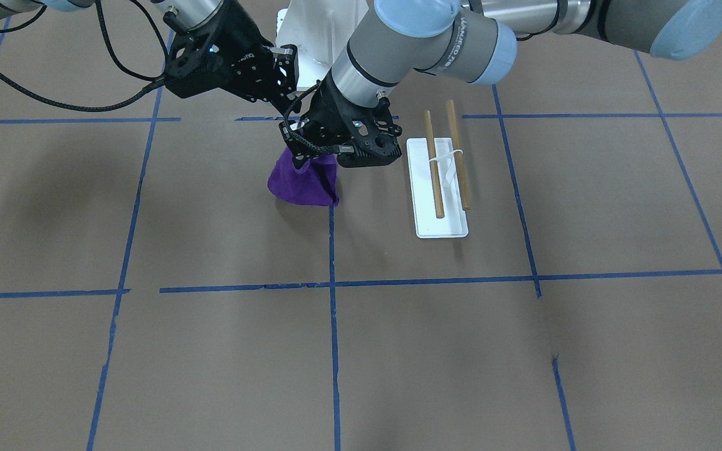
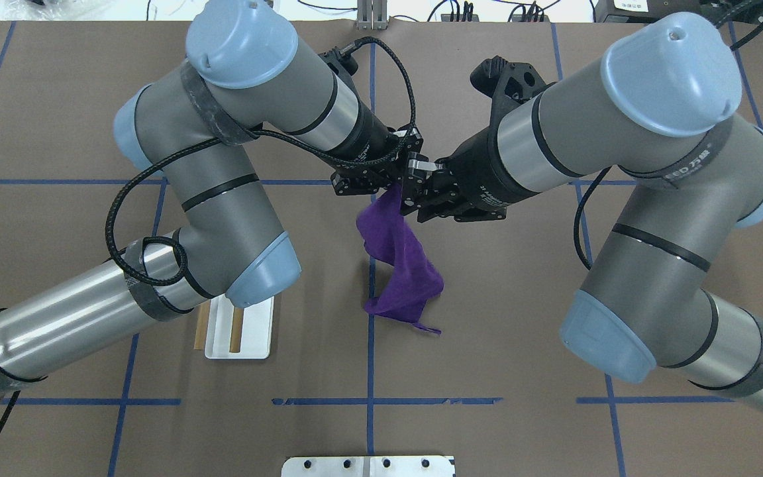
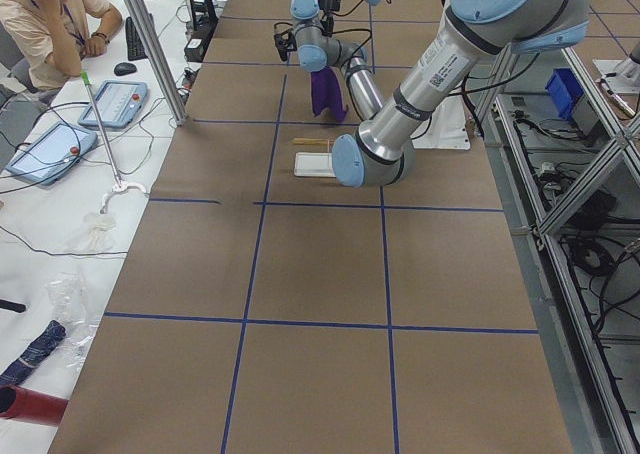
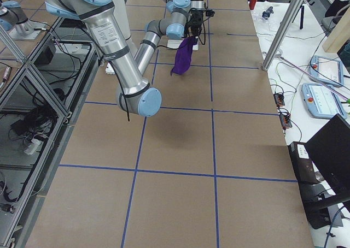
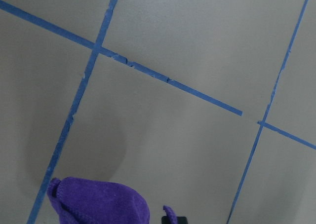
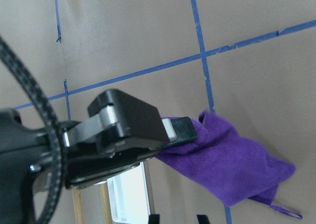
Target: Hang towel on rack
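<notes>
A purple towel (image 1: 303, 185) hangs from my left gripper (image 1: 311, 160), which is shut on its top edge; its lower end droops to the brown table. In the overhead view the towel (image 2: 401, 265) trails down from the left gripper (image 2: 391, 189). The right wrist view shows a left finger (image 6: 182, 130) pinching the towel (image 6: 232, 165). My right gripper (image 2: 421, 182) is right beside that grip, open and holding nothing (image 6: 177, 218). The rack (image 1: 441, 188), a white base with two wooden rods, stands just beside the towel, half hidden under my left elbow in the overhead view (image 2: 249, 334).
The large white pedestal (image 1: 320, 31) stands behind the grippers at the robot's base. A bolted metal plate (image 2: 368, 466) lies at the table's edge. Blue tape lines grid the brown table. An operator (image 3: 50, 19) sits beside the table with tablets.
</notes>
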